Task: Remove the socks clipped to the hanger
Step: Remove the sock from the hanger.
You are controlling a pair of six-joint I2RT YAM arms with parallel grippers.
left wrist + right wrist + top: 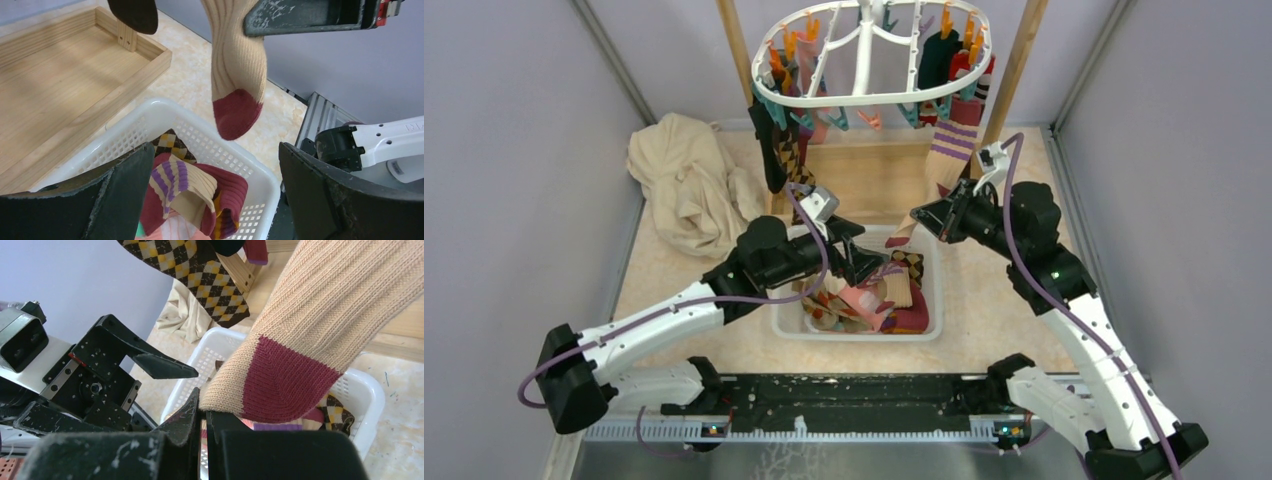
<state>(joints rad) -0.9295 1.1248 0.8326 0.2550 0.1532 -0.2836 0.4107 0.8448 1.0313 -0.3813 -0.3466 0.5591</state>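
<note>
The white oval hanger (pixel 864 85) hangs at the back with teal and orange clips. A black sock (pixel 767 145), an argyle sock (pixel 792 158) and dark socks (pixel 944 55) are still clipped to it. A tan sock with purple stripes and a maroon toe (pixel 949 150) slants from the hanger toward my right gripper (pixel 921 217). In the right wrist view that gripper (pixel 202 407) is shut, pinching the sock's tan edge (pixel 320 315). My left gripper (pixel 869 262) is open and empty over the white basket (pixel 936 300); its wrist view (pixel 216 150) shows the sock's toe (pixel 235 112) hanging above.
The basket (pixel 150 107) holds several loose socks, including a striped one (pixel 180 182). A wooden frame with upright posts (pixel 1022 60) and a flat wooden base (pixel 874 175) carries the hanger. A crumpled beige cloth (pixel 689 180) lies at the left. Grey walls close in both sides.
</note>
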